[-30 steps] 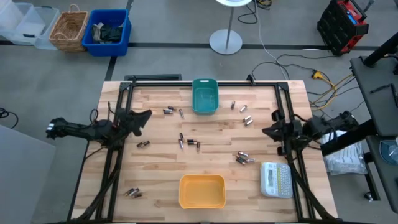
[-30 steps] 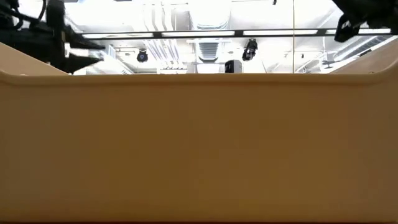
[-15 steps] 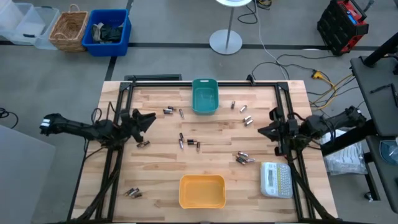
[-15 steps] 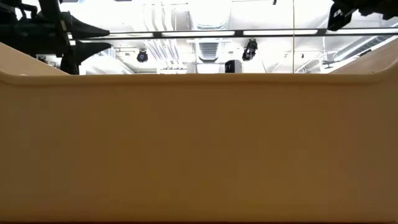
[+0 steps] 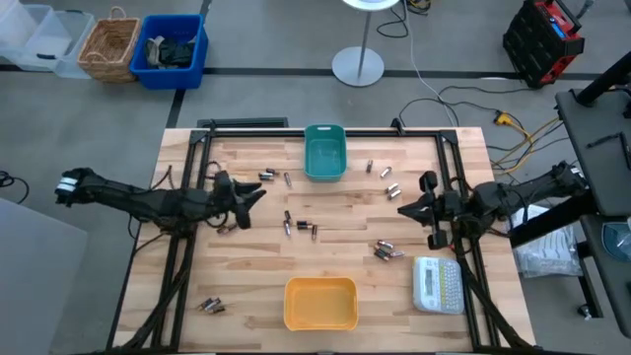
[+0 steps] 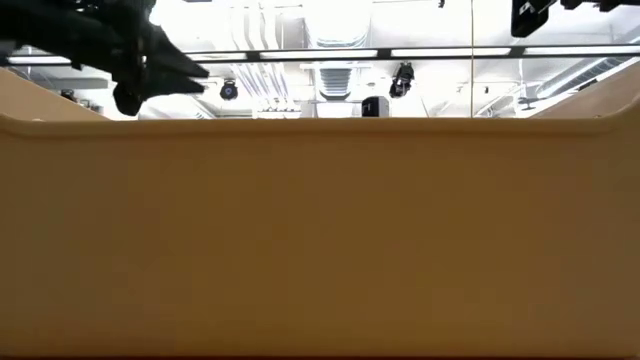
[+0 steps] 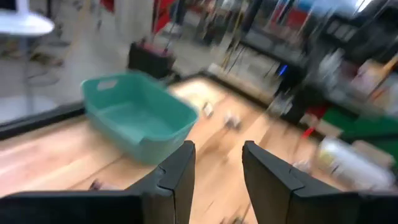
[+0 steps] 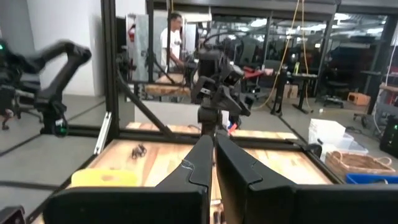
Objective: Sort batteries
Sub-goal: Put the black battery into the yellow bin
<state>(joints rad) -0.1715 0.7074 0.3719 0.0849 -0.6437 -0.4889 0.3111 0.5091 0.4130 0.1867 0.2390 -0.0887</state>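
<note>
The left gripper (image 5: 251,195) hovers with fingers parted and empty over the table's (image 5: 463,296) left half. Batteries (image 5: 300,227) lie scattered between a teal bin (image 5: 324,153) and a yellow bin (image 5: 320,302). The right gripper (image 5: 406,209) hangs at right, fingers together, holding nothing.

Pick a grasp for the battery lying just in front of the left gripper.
Take the small silvery cylindrical battery across its middle, coming straight down. It lies flat on the wooden table, so fingers should straddle the round sides. The left gripper hovers just short of it, open.
</note>
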